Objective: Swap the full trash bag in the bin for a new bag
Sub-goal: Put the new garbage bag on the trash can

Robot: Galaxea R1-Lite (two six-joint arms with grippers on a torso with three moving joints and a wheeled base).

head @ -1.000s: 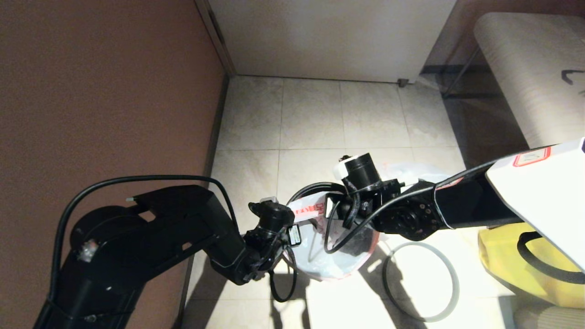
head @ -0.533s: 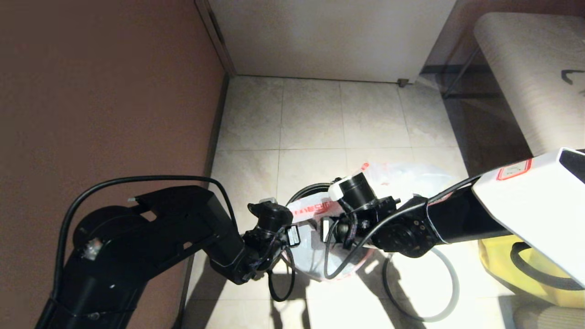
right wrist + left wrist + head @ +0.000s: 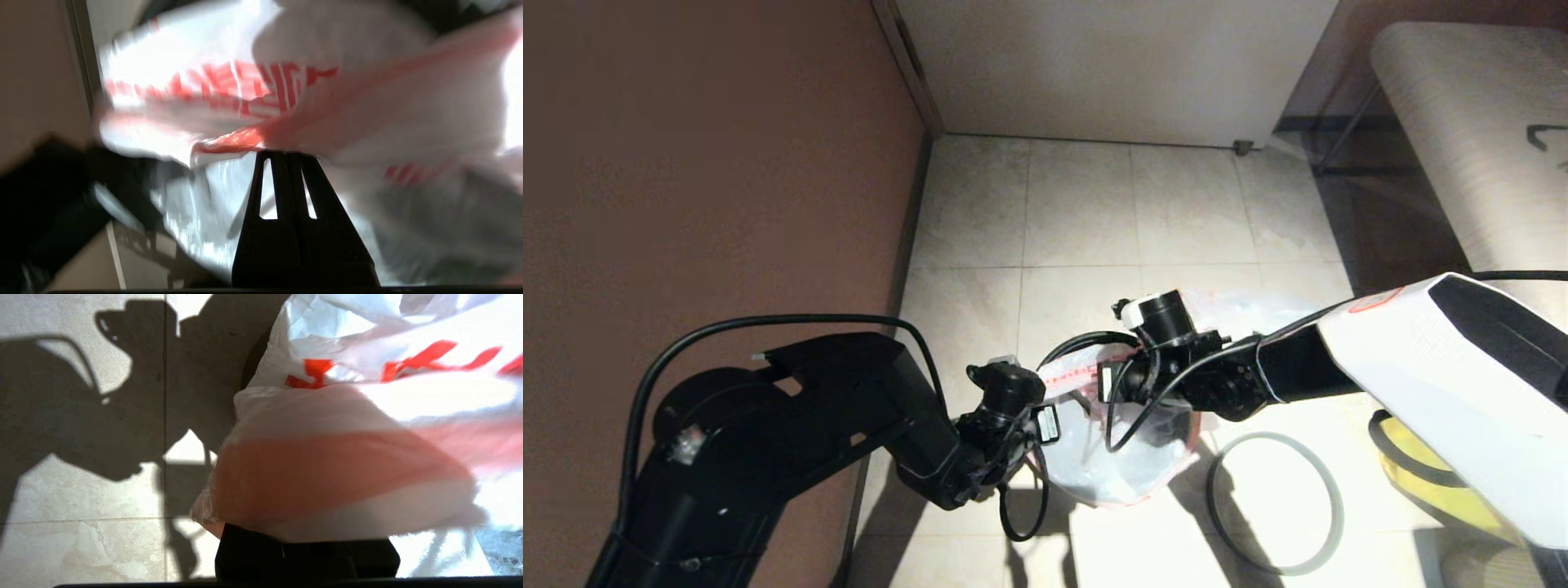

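Note:
The new bag (image 3: pixel 1123 457), thin white plastic with red print, hangs open in the bin, whose black rim (image 3: pixel 1068 343) shows as an arc at the far left side. My left gripper (image 3: pixel 1045 400) is shut on the bag's left edge; its black fingers (image 3: pixel 306 555) vanish under the plastic (image 3: pixel 367 416). My right gripper (image 3: pixel 1111 384) is shut on the bag's far rim, fingertips pinching the red-edged film (image 3: pixel 229 143). The full trash bag (image 3: pixel 1245 306) lies on the floor behind the right wrist, mostly hidden by the arm.
A thin grey hoop (image 3: pixel 1331 490) lies flat on the tiles right of the bin. A big yellow bag (image 3: pixel 1417 465) stands at the right under my right forearm. A brown wall (image 3: pixel 727 163) runs along the left, and a pale bench (image 3: pixel 1470 122) stands at the far right.
My right wrist dipped toward the bin, then rose again, and the forearm swung inward to the left, tugging the bag's far rim. The left arm has not moved.

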